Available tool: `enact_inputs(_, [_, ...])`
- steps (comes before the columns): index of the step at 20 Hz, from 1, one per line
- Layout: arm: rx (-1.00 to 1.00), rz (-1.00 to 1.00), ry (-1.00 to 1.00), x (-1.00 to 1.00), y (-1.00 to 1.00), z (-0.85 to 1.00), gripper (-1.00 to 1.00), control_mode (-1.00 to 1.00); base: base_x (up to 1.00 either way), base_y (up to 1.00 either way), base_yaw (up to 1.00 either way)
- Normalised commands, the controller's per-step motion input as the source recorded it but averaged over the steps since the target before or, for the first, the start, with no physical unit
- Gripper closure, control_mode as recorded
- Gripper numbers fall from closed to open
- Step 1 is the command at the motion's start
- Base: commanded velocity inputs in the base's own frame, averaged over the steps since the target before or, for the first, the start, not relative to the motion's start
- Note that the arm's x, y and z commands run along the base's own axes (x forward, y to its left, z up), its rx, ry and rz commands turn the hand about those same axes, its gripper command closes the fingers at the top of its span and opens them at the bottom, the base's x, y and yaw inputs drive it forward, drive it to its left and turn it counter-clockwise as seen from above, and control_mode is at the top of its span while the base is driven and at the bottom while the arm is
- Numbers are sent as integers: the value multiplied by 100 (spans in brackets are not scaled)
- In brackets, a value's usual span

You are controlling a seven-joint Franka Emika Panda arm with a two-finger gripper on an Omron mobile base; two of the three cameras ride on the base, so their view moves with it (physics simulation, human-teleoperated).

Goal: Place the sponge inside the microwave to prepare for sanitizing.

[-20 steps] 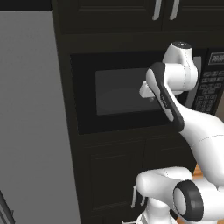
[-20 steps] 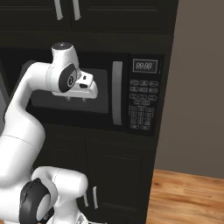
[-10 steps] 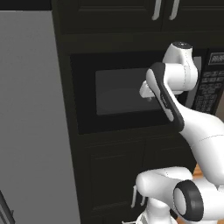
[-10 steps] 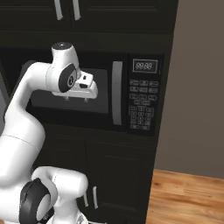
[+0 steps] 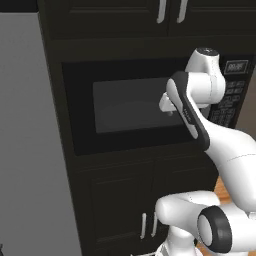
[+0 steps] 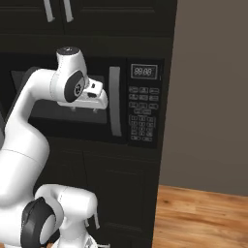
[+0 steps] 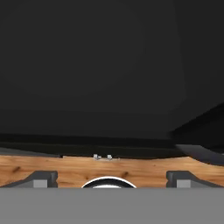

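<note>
large built-in black microwave (image 5: 135, 107) with dark glass window set in dark cabinetry, door seemingly shut, grey vertical handle (image 6: 114, 100) beside the button keypad (image 6: 141, 116). white arm's gripper (image 7: 109, 178) raised in front of the door near the handle, fingers (image 7: 41, 178) spread wide apart, nothing between them. sponge not made out anywhere, interior hidden. judged barely begun, door opening left.
</note>
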Motion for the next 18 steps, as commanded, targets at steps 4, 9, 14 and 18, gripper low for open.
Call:
enact_inputs(4, [0, 0, 0, 0, 0, 0, -100, 100, -31, -28, -2])
enact_inputs(9, [0, 0, 0, 0, 0, 0, -100, 100, -32, -3, 0])
enact_inputs(14, [0, 0, 0, 0, 0, 0, -100, 100, -41, -10, 0])
enact_inputs(18, [0, 0, 0, 0, 0, 0, -100, 100, -34, -12, 0])
